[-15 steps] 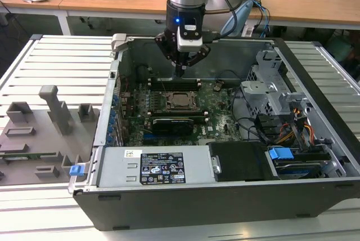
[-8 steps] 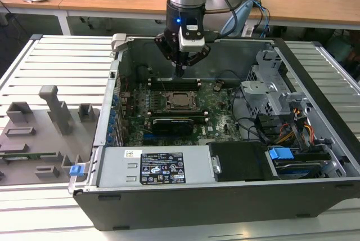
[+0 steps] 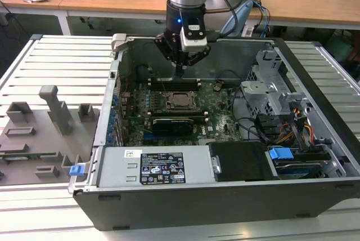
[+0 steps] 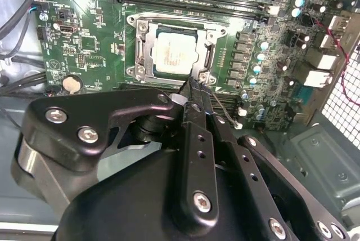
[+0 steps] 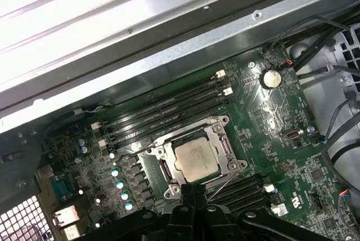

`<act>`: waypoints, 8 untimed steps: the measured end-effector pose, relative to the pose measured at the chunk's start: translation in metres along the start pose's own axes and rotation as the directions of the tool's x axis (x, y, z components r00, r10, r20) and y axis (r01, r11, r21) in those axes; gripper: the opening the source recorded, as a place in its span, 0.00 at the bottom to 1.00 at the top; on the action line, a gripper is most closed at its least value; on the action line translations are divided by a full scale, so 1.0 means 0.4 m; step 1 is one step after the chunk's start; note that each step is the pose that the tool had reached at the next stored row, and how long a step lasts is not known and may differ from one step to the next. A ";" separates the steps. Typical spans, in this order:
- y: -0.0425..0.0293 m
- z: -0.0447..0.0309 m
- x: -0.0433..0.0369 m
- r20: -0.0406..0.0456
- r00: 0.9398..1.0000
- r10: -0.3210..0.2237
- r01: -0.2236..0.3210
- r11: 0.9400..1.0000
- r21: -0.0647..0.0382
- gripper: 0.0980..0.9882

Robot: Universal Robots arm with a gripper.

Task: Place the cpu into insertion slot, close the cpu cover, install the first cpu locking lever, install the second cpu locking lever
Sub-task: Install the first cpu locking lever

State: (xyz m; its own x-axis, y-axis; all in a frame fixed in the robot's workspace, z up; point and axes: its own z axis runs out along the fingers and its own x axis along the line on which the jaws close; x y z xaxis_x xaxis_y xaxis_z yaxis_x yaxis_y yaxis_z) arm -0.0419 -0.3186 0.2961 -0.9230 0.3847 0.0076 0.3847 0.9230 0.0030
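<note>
One small square chip, the cpu, is seen with a pale silver-grey metal face and faint print on it. It is seated flat in the insertion slot. It is framed by the cpu cover, a thin silver-grey plate that is lowered over the socket so that the chip's face shows through its window.

From the exterior view's left, a grey fixture is set on the slatted worktop. Beside it the open computer case is laid, with the green board on its floor. The cpu is found near the middle of that board, and a metal drive cage is mounted toward the exterior view's right.

In the exterior view the end effector is held above the board, on the far side of the cpu and over the long memory slots. In both wrist views its tips are placed just beside one edge of the socket frame, close to the chip but not on it.

The black fingers are brought together, and nothing is gripped between them. A thin wire locking lever is seen slanting out from the socket's corner right beside the tips. Whether it is touched cannot be told.
</note>
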 end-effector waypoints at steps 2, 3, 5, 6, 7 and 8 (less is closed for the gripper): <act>0.000 0.000 0.000 0.000 1.000 -0.011 0.011 1.000 0.000 0.01; 0.000 0.000 0.000 0.000 1.000 -0.016 0.016 1.000 0.000 0.01; 0.000 0.000 0.000 0.000 0.999 -0.032 0.032 0.999 0.000 0.01; 0.000 0.000 0.000 0.000 0.999 -0.040 0.040 0.999 0.000 0.01; 0.000 0.000 0.000 0.000 0.999 -0.052 0.052 0.999 0.000 0.01; 0.000 0.000 0.000 0.000 0.998 -0.060 0.060 0.998 0.000 0.01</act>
State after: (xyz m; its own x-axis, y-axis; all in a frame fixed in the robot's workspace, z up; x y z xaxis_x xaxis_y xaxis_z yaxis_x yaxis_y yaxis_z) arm -0.0419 -0.3186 0.2961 -0.9444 0.3288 0.0077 0.3289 0.9444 0.0030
